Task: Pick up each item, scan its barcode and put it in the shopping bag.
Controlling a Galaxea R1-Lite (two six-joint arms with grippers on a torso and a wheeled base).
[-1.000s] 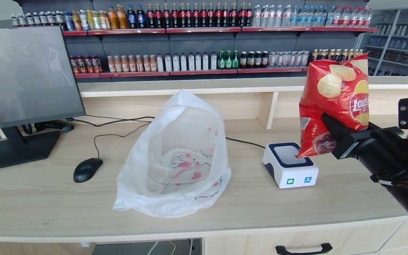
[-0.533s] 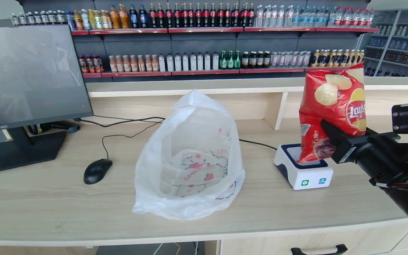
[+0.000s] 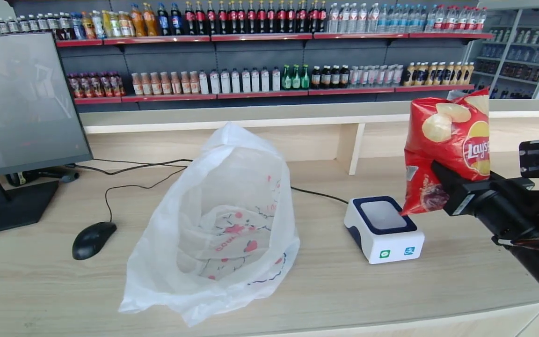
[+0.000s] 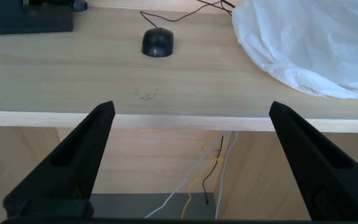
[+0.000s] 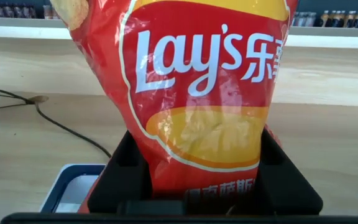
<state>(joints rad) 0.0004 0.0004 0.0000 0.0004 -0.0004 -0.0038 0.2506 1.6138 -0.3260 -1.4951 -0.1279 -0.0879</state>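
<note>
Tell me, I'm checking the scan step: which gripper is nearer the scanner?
Right. The right gripper holds the chip bag beside the scanner; the left gripper sits below the counter edge.

head overlooks counter (image 3: 344, 295); close wrist views share it.

We see a dark monitor (image 3: 21, 103) standing at the left end of the wooden bench (image 3: 367, 290). A black mouse (image 3: 93, 239) lies near its stand, with its cable (image 3: 129, 186) trailing across the bench top. Behind the bench, red-edged shelves (image 3: 260, 95) carry rows of upright bottles (image 3: 232, 80).
</note>
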